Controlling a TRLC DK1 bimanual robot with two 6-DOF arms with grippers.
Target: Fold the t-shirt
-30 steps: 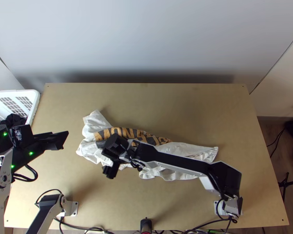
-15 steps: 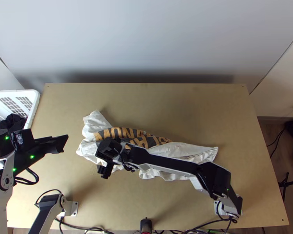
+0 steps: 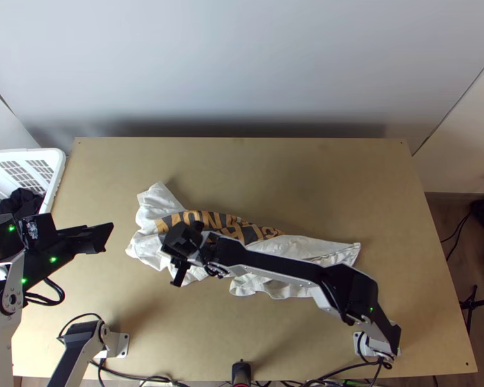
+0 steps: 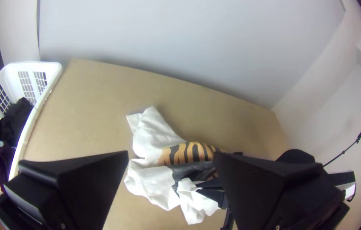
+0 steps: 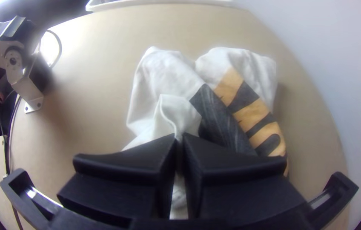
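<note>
T-shirt [image 3: 155, 205], bunched, a white fold between right tool's [image 3: 180, 260] fingers [image 5: 146, 155]

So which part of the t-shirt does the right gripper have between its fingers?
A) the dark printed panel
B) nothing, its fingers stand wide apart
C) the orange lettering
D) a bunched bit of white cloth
D: the right gripper is closed on a gathered fold of the t-shirt's white cloth, which rises from between its fingers.
</note>
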